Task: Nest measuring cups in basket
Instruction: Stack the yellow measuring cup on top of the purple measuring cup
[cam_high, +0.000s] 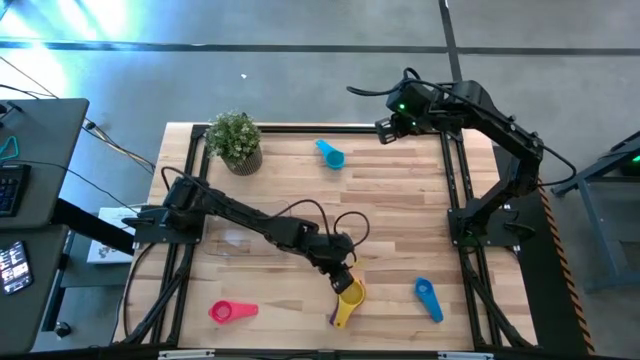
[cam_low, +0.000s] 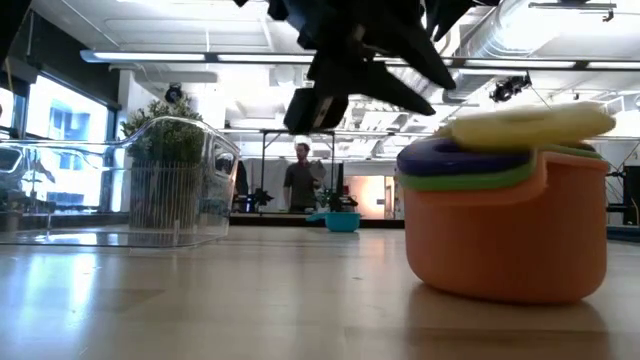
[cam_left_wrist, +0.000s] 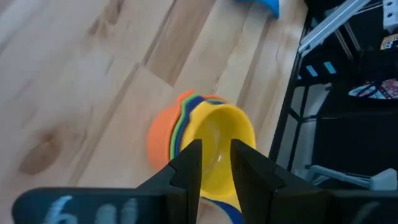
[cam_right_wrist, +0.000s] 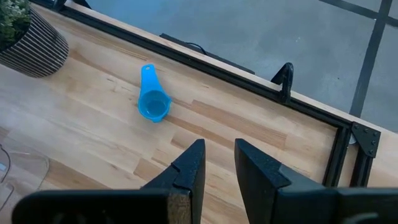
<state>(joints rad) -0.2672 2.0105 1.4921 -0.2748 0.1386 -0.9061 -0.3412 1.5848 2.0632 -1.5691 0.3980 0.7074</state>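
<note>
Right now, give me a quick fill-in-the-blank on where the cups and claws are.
1. The left claw hovers over a nested stack whose top cup is ____.
2. The stack's outermost, lowest cup is ____.
3. The light blue cup lies on the table nearest the ____ claw.
4. The red-pink cup lies alone on the table, not in the ____.

Missing words: yellow; orange; right; basket
</note>
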